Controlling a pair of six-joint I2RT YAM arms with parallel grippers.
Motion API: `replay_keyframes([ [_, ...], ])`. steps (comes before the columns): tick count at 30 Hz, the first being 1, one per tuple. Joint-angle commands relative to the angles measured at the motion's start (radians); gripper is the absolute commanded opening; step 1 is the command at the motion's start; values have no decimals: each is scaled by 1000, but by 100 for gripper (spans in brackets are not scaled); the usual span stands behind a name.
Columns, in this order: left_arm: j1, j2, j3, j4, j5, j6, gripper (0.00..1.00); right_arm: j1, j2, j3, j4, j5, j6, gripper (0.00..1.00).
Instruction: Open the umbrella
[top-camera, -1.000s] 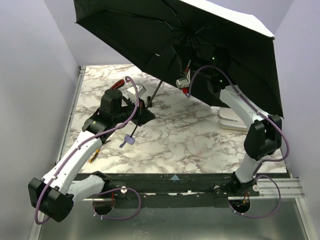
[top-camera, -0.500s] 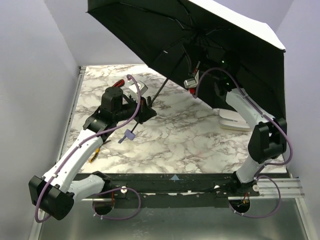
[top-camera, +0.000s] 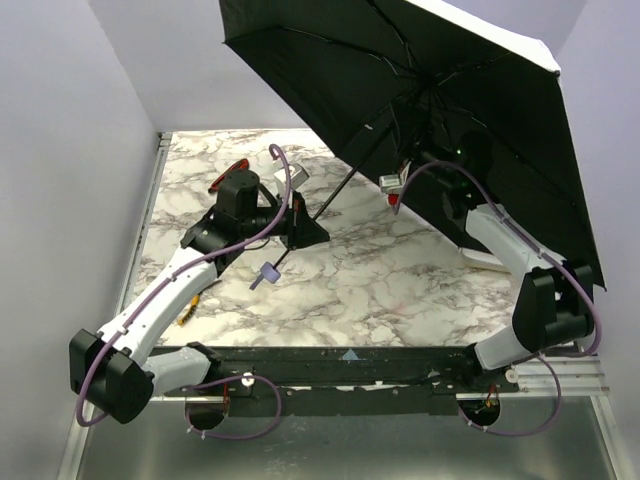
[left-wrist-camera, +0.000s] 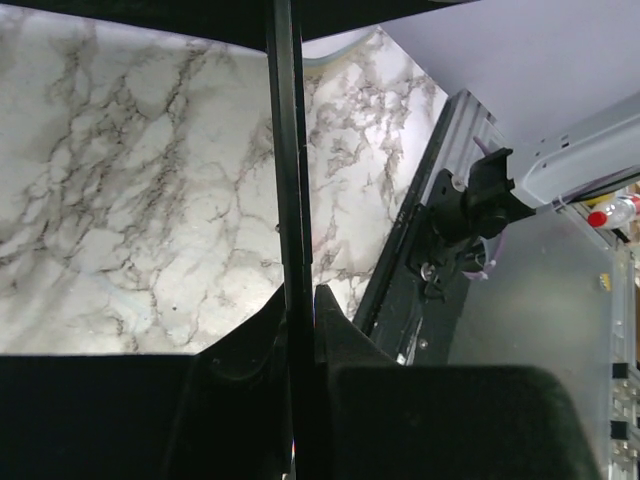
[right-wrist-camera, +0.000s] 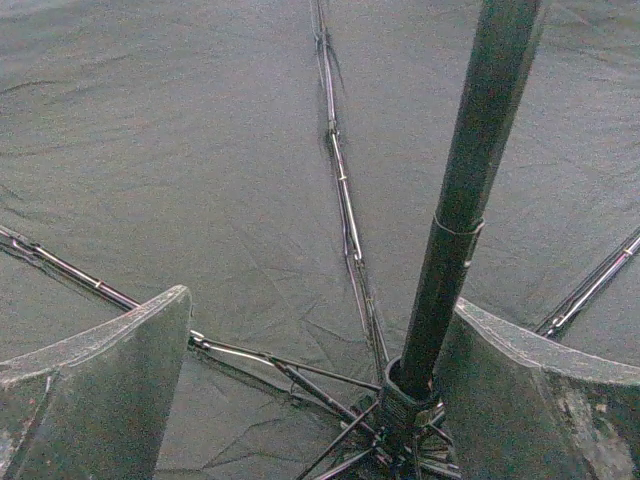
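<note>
No text, label, brand or number can be read in any view (the umbrella (top-camera: 420, 90) lining and the marble table (top-camera: 350, 270) are seen unmarked; small fittings on the rig are too blurred to be checked).

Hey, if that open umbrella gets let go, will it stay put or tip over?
Likely tips: the umbrella leans, its wide canopy well off to one side of the thin shaft the left gripper pinches. Probably light but top-heavy. Its round rim could roll.
</note>
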Motion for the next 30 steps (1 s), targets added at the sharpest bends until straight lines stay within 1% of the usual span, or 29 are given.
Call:
replay_keyframes([
  [1, -4, -3, -13, 45, 113, -37, 0, -37, -66, -46, 18, 237, 55, 97],
  [5, -2, 5, -13, 128, 97, -67, 0, -6, -114, -124, 31, 220, 77, 99],
  [8, 3, 9, -3, 178, 82, -81, 0, 13, -161, -185, 46, 214, 127, 100],
  [11, 19, 8, 11, 231, 76, -100, 0, 27, -233, -237, -4, 190, 196, 100],
  [13, 35, 9, 25, 270, 72, -117, 0, 27, -290, -253, -103, 152, 258, 100],
  [16, 64, 15, 38, 327, 80, -151, 0, 27, -385, -227, -354, 50, 369, 100],
  [18, 80, 17, 41, 366, 90, -163, 0, 29, -434, -219, -436, -18, 487, 100],
  [20, 85, 12, 33, 396, 105, -157, 0, 36, -465, -194, -476, -49, 686, 100],
  [22, 87, 2, 4, 436, 112, -158, 0, 51, -473, -153, -481, -30, 955, 96],
  [23, 87, -6, -15, 470, 118, -164, 0, 55, -468, -122, -476, -9, 1132, 93],
  [25, 87, -24, -57, 545, 118, -180, 0, 57, -440, -55, -498, 36, 1429, 90],
  [27, 87, -36, -88, 603, 104, -192, 0, 57, -409, 5, -521, 45, 1678, 87],
  [30, 87, -44, -111, 661, 98, -205, 0, 57, -380, 38, -454, 31, 2027, 88],
])
